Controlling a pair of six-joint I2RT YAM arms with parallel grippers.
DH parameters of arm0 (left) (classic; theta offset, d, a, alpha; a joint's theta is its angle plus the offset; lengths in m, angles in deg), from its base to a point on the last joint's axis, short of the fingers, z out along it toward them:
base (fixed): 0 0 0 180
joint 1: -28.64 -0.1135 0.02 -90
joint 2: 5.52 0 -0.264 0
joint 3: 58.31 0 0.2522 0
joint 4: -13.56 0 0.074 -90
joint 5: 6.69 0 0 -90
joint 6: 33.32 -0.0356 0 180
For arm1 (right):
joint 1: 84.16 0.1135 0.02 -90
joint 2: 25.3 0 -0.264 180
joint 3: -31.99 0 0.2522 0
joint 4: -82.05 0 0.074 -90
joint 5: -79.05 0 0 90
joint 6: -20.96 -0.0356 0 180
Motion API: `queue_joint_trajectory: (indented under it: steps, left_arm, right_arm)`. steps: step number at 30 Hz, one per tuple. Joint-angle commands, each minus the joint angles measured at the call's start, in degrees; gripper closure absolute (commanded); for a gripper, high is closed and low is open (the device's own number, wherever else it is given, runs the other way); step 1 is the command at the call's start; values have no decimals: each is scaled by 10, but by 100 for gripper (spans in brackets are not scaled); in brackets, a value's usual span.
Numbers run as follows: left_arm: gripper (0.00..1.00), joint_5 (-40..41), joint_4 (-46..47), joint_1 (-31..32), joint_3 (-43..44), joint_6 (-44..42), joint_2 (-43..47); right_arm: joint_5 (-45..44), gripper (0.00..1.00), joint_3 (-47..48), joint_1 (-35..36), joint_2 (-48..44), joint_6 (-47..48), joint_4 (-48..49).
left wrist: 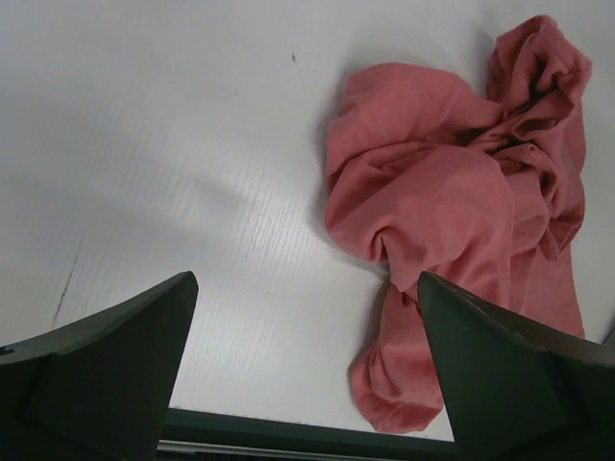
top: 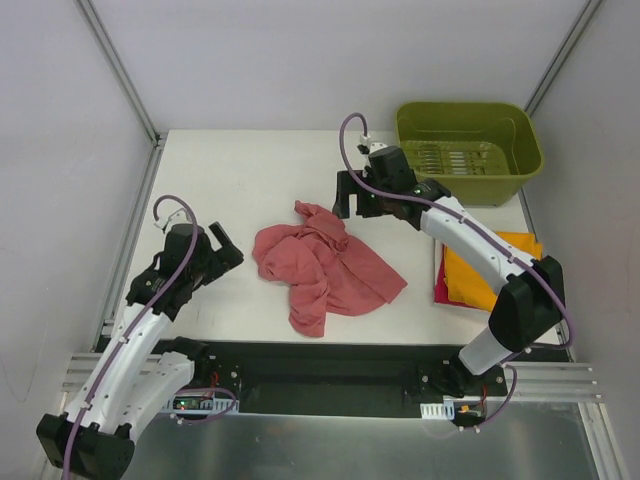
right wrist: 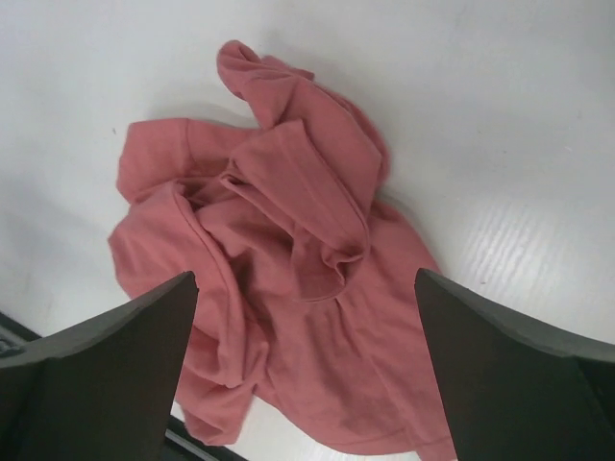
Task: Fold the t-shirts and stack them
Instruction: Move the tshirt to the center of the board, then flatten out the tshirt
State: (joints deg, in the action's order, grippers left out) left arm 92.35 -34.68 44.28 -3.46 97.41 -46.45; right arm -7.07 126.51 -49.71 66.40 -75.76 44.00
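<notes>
Salmon t-shirt [top: 325, 265] lying crumpled on table [top: 230, 160], folding not begun; left end effector [top: 228, 247] and right end effector [top: 352, 205] hovering, fingers apart, empty; spreading flat probably coming next.

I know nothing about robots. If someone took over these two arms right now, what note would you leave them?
Left gripper: jaws open, empty, left of the crumpled salmon-red cloth t-shirt.
Right gripper: jaws open, empty, just beyond its far edge.
Done: folded bright orange cloth t-shirt lies on the mostly hidden magenta-pink t-shirt, on the white table at its right side.
Left: flatten and fold the salmon one, then stack it on top.
</notes>
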Motion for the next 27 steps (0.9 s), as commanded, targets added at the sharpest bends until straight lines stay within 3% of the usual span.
queue_joint_trajectory:
  steps: [1,13,18,22,27]
  left_arm:
    - [1,-39,-10,-6,-14,28,-41]
    - [2,-108,143,-25,42,1,-258]
    - [11,-133,169,-38,91,-20,-368]
    - [24,-169,177,-38,128,-40,-461]
    - [36,-169,187,-38,136,-50,-511]
  right_arm:
    - [-82,0,-37,17,-64,48,-31]
    - [-98,0,-137,35,-90,24,-51]
    - [-103,0,-210,35,-136,1,-73]
    - [-120,0,-254,35,-174,-28,-97]
    - [-125,0,-292,33,-224,-72,-127]
